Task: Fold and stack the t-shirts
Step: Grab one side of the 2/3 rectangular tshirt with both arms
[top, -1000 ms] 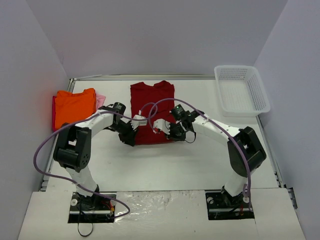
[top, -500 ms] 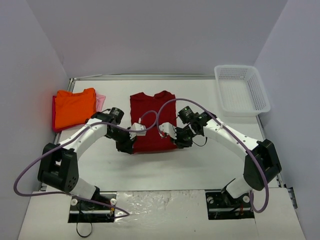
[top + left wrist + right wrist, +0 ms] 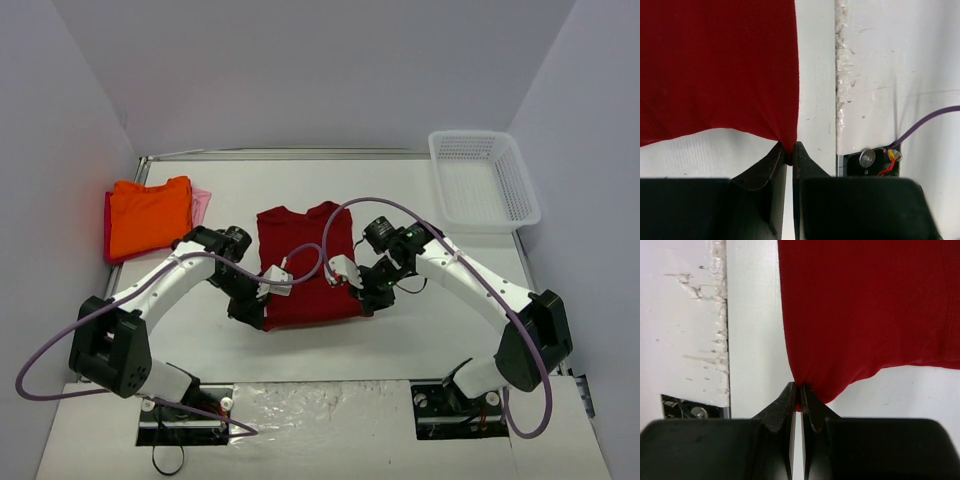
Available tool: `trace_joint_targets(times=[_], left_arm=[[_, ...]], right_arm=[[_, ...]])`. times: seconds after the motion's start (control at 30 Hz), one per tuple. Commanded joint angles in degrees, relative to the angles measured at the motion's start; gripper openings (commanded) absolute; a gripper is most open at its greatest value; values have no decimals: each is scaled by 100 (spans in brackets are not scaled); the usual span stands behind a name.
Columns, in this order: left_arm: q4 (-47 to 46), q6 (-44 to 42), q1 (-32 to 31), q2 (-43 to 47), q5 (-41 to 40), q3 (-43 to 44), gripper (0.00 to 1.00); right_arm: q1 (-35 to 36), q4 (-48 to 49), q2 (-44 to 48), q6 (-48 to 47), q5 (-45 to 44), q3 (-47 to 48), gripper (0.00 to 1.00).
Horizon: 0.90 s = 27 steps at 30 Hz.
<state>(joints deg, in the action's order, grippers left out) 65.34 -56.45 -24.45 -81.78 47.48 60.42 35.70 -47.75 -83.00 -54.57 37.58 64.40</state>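
Pulled back toward near edge, dragging red shirt (image 3: 305, 262) with me. Left gripper (image 3: 789, 156) pinches near-left hem corner, right gripper (image 3: 800, 392) near-right corner. Red shirt flat at centre, long axis running away from me. Orange shirt (image 3: 150, 215) far left, left arm nearer.

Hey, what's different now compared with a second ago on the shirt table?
Both arms drew the dark red shirt toward the near edge of the table, the left claw and the right claw each shut on a near corner throughout. The orange shirt, the pink shirt and the white basket stayed put.
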Motion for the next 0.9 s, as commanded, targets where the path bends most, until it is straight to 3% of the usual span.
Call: trace_joint_targets(times=[0.0,0.37,0.7,0.87], left_arm=[[1023,-701,-16,355,15,277,2],[1552,-754,-25,444,-107,1084,2],[1824,-807,1,180,-556,1841,2],[1781,-868,63,101,-705,2061,2]], right_arm=[[-63,-1191,206,-221,-6,397,0],[-46,-2010,-58,-582,189,1373,0],[-63,-2010,-611,-678,-286,2199,0],[-195,-1529,-823,-669,-401,2655,0]])
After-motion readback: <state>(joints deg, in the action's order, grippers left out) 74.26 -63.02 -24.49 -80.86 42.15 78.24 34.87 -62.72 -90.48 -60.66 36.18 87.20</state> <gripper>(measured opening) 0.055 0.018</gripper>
